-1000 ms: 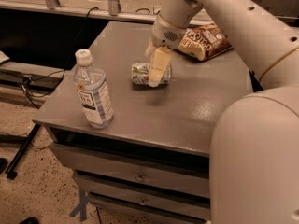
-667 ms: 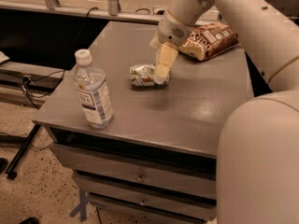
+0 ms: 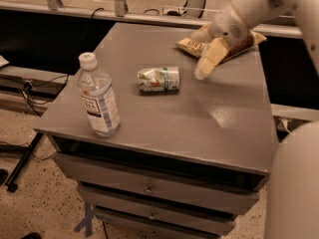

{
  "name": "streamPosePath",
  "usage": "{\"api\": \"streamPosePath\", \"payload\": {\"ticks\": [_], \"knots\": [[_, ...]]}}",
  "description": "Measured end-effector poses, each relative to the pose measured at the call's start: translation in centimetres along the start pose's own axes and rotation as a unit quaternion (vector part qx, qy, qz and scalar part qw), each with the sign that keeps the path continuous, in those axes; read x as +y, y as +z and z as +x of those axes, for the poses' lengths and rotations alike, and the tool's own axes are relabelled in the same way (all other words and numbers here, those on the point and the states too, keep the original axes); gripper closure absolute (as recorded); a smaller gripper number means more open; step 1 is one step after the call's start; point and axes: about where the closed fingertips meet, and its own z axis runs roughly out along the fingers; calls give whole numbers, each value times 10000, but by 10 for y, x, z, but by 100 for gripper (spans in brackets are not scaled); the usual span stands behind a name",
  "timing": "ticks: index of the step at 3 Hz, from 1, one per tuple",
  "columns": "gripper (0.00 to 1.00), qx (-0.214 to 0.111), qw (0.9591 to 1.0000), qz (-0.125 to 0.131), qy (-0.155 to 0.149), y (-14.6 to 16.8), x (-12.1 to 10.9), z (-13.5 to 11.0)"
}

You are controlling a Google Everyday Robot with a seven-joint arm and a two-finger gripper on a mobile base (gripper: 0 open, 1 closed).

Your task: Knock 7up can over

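The 7up can lies on its side near the middle of the grey cabinet top, silver-white with green and red markings, its long axis running left to right. My gripper hangs in the air to the right of the can and a little behind it, apart from it and holding nothing. The white arm reaches in from the upper right.
A clear water bottle with a white cap stands upright at the front left of the top. A brown snack bag lies at the back right, partly behind my gripper. Drawers sit below the front edge. A dark ledge with cables runs to the left.
My gripper has lifted off the can and swung away to the right and up. The can stays lying on its side.
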Motion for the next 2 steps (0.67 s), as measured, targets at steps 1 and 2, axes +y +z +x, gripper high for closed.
{"api": "streamPosePath", "payload": {"ticks": [1,2], "knots": [[0,-518,9971,550,127,-67,5,28],[0,-628,9916,1117,172,-124,17,45]]}}
